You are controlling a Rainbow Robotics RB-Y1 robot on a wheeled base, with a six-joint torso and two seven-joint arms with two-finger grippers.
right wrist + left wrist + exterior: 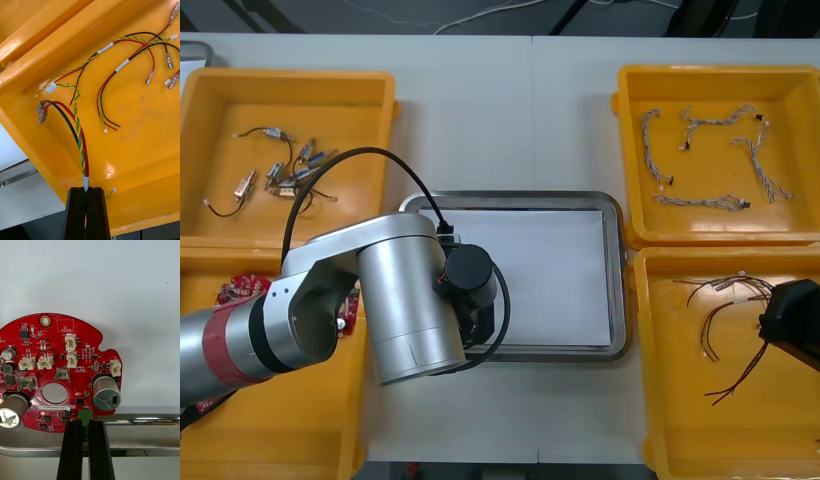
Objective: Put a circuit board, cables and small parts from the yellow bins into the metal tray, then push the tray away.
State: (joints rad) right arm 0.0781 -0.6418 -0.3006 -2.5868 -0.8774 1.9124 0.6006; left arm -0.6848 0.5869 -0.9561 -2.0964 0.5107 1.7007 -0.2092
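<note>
Now the left gripper point(85, 424) pinches the board point(56, 371) over the tray point(146, 420) rim, set to drop it; the right gripper point(87, 192) clamps a cable point(80, 144) in its bin point(142, 127) for lifting
</note>
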